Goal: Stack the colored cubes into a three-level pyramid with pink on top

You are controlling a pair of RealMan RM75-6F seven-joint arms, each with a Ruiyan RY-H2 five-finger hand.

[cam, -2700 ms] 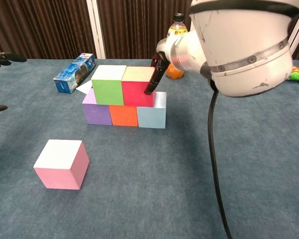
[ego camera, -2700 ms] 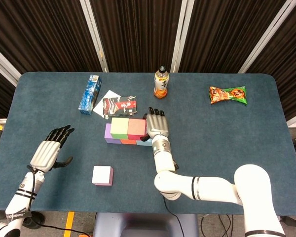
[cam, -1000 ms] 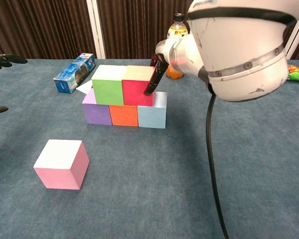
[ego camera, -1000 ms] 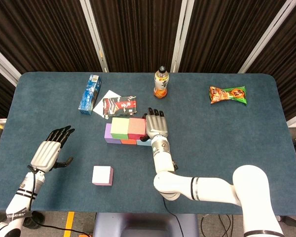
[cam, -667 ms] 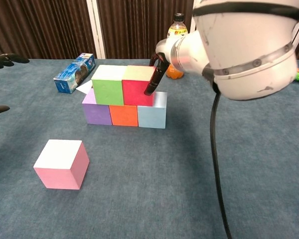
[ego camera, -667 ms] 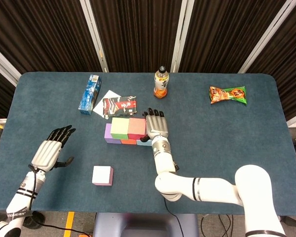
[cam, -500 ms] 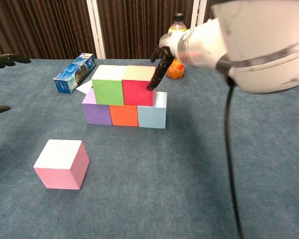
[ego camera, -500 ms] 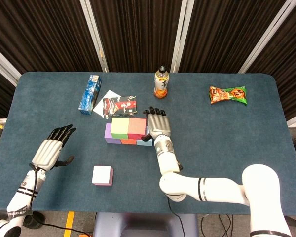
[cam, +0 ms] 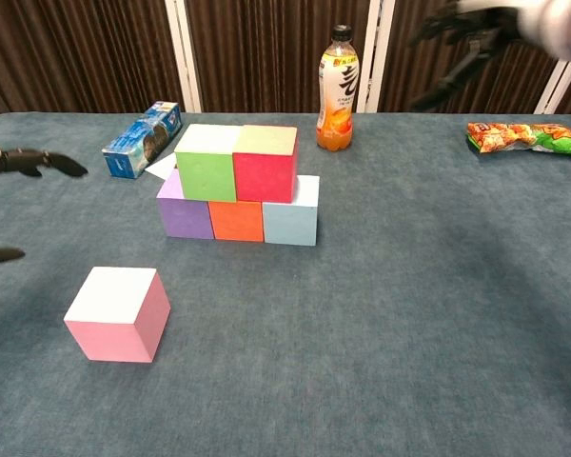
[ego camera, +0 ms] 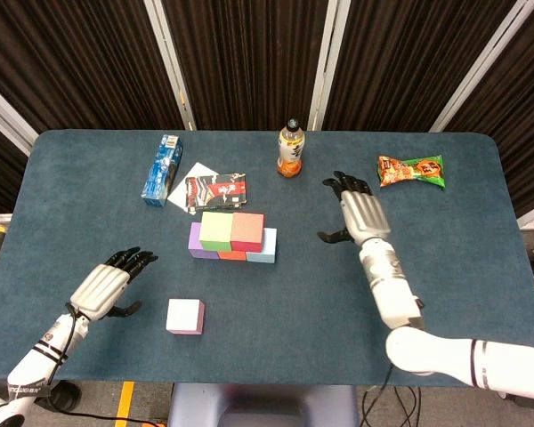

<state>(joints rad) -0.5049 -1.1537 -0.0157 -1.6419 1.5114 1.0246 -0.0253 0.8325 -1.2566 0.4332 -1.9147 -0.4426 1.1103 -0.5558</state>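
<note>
Capping the pyramid: the pink cube was the piece left to place

Two levels stood finished near the middle of the table [ego camera: 445, 294]: a purple cube [cam: 184, 213], an orange cube [cam: 236, 220] and a pale blue cube [cam: 291, 214] touched in a row, with a green cube [cam: 207, 164] and a red cube [cam: 265, 164] side by side on top. The upper pair sat centred over the row, leaving part of the blue cube's top bare. The pink cube [cam: 119, 314] lay alone on the near left, well apart from the stack.

The left robot hand [ego camera: 112, 285] hovered just left of the pink cube, released, fingers spread and holding nothing. The right robot hand [ego camera: 358, 213] hung to the right of the stack, likewise released and empty.

Judged from this, the step in hand was fetching the pink cube, and the left robot hand was the nearer one. A good grasp would take opposite side faces, keeping the cube level. It should be carried high enough to clear the upper pair, then lowered straight over the seam between green and red so its weight falls on both. A sideways nudge on landing could shift the upper cubes, so the fingers should let go only once it rests flat, then lift straight up.
</note>
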